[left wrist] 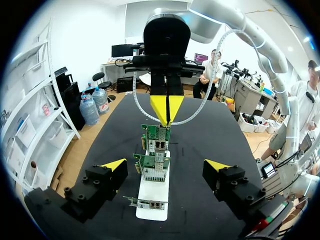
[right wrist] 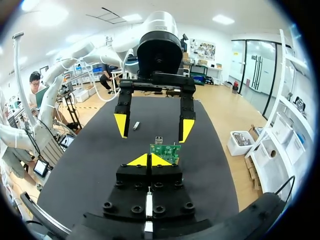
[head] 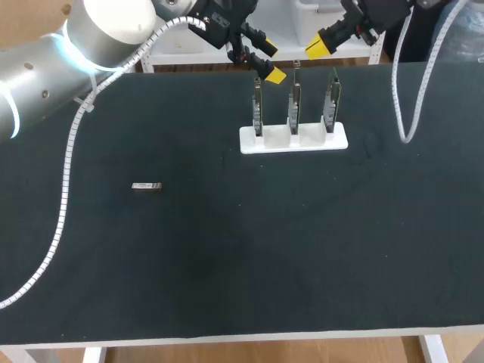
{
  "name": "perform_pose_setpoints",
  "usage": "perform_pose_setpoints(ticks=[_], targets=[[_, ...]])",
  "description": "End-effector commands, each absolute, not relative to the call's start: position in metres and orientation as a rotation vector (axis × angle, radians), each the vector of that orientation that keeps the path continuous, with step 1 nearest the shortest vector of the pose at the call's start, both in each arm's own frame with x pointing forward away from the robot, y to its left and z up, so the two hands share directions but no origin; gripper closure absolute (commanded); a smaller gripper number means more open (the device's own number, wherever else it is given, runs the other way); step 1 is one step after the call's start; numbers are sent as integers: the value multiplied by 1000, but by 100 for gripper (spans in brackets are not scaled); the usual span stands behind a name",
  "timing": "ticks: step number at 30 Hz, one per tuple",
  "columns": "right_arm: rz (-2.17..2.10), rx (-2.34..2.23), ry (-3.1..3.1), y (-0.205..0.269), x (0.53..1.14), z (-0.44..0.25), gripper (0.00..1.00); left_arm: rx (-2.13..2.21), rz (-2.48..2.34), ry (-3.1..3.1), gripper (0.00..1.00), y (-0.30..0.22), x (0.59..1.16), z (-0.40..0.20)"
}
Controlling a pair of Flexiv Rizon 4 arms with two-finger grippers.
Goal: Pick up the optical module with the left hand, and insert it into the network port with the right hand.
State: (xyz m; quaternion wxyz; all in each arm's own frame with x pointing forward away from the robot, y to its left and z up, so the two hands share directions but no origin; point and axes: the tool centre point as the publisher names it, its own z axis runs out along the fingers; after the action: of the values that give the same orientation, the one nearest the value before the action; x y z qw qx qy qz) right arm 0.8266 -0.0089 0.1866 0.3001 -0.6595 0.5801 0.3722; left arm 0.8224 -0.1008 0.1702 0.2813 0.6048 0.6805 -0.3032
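Left gripper (left wrist: 165,166): jaws wide apart, holding nothing. It hangs at the far edge of the bench (head: 302,249), just above the network cards (head: 293,106).
Right gripper (right wrist: 150,160): jaws pressed together on nothing. It is also near the far edge and faces the left one across the cards.
Card holder (head: 293,139): white base carrying three upright cards, close to the far edge and right of middle.
Optical module (head: 147,186): lying flat on the bench's left half, well apart from both grippers and untouched.
Risk, collision: both grippers crowd the cards. I judge a careless departure could clip a card or the other arm.
Risk, pick: the module is small and low, so an off-centre close could push or tilt it.
Risk, handover: my right jaws must open first, or the transfer fails.
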Motion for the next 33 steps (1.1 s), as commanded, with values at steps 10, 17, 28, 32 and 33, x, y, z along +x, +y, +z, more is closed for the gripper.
perform_pose_setpoints(ticks=[10,17,28,32,33], targets=[[1735,-2254,1193,5,842,190,100,1624,-812,1828,0,-102,825,171],[1741,-2268,1188,12,843,188,100,1624,-812,1828,0,-102,825,171],[1749,-2275,1189,16,845,186,100,1624,-812,1828,0,-102,825,171],[1758,-2271,1195,17,845,183,100,1624,-812,1828,0,-102,825,171],[1759,-2272,1195,17,844,183,100,1624,-812,1828,0,-102,825,171]])
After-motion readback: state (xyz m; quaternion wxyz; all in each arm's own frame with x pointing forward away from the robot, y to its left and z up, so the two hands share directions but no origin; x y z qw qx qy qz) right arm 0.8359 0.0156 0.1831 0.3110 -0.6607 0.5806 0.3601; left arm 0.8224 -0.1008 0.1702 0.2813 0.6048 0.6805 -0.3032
